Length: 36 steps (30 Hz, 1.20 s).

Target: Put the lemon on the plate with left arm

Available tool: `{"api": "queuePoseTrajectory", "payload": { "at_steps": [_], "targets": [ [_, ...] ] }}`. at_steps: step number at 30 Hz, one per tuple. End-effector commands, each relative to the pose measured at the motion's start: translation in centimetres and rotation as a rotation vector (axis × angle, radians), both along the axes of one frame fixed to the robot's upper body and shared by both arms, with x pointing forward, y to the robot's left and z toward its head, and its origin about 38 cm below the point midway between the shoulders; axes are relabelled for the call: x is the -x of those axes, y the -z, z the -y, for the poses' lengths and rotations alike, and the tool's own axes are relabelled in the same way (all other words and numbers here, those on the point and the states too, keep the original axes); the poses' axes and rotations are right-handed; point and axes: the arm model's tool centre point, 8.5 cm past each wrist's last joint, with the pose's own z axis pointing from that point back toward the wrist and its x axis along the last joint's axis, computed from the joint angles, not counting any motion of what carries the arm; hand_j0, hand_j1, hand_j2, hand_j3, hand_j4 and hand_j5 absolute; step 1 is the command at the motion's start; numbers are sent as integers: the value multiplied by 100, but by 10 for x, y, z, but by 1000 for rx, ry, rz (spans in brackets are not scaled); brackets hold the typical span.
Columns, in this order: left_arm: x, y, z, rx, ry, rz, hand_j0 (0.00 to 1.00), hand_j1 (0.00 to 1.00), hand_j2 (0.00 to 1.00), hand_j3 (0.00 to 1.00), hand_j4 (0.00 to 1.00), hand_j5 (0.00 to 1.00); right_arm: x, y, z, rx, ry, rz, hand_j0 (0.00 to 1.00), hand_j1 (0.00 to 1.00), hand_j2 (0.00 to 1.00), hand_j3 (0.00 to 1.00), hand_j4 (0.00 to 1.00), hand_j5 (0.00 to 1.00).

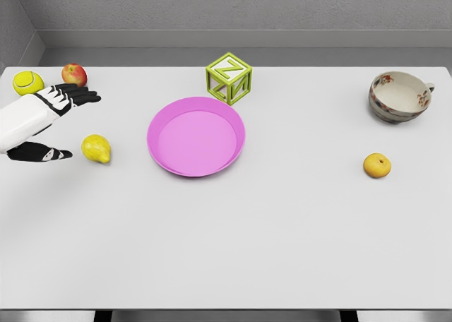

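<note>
The yellow lemon (96, 148) lies on the white table, left of the pink plate (195, 135). My left hand (62, 121) hovers at the table's left edge, up and to the left of the lemon, with its black fingers (79, 94) stretched out and its thumb (44, 153) pointing at the lemon. It is open and holds nothing; a small gap separates the thumb from the lemon. The plate has nothing on it.
A tennis ball (27, 82) and a red apple (73, 74) sit at the back left, just behind the hand. A green letter cube (229, 78) stands behind the plate. A patterned bowl (400, 96) and an orange fruit (376, 165) are at the right.
</note>
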Motion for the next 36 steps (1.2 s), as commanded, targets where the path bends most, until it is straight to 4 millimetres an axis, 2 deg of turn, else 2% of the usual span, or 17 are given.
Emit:
{"api": "queuePoseTrajectory", "payload": {
  "at_steps": [1, 4, 7, 9, 13, 15, 16, 18, 20, 24, 31, 36],
  "targets": [
    [0, -1, 0, 7, -1, 1, 100, 100, 100, 100, 100, 100, -1, 0, 0, 0, 11, 3, 100, 100, 100, 100, 100, 100],
    [0, -1, -1, -2, -1, -5, 100, 100, 100, 100, 100, 100, 0, 0, 0, 0, -1, 1, 100, 100, 100, 100, 100, 100],
    [-1, 9, 1, -62, 16, -74, 100, 100, 100, 100, 100, 100, 0, 0, 0, 0, -1, -1, 100, 100, 100, 100, 100, 100],
    [-4, 40, 8, -63, 24, -186, 100, 100, 100, 100, 100, 100, 0, 0, 0, 0, 0, -1, 100, 100, 100, 100, 100, 100],
    [-10, 41, -2, -147, 21, -227, 100, 100, 100, 100, 100, 100, 0, 0, 0, 0, -1, -1, 100, 100, 100, 100, 100, 100],
    [-24, 52, 15, -206, 80, -273, 100, 100, 100, 100, 100, 100, 0, 0, 0, 0, -1, -1, 100, 100, 100, 100, 100, 100],
    [-31, 54, 18, -216, 86, -285, 100, 100, 100, 100, 100, 100, 0, 0, 0, 0, -1, -1, 100, 100, 100, 100, 100, 100],
    [-41, 55, 6, -220, 49, -299, 100, 100, 100, 100, 100, 100, 0, 0, 0, 0, -1, -1, 100, 100, 100, 100, 100, 100],
    [-56, 60, -14, -228, -14, -339, 100, 100, 100, 100, 100, 100, 0, 0, 0, 0, -1, -1, 100, 100, 100, 100, 100, 100],
    [-58, 75, -7, -280, 15, -395, 100, 100, 100, 100, 100, 100, 0, 0, 0, 0, -1, -1, 100, 100, 100, 100, 100, 100],
    [-67, 71, 2, -352, 32, -373, 100, 100, 100, 100, 100, 100, 0, 0, 0, 0, -1, -1, 100, 100, 100, 100, 100, 100],
    [-74, 61, 8, -349, 37, -346, 100, 100, 100, 100, 100, 100, 0, 0, 0, 0, -1, -1, 100, 100, 100, 100, 100, 100]
  ]
}}
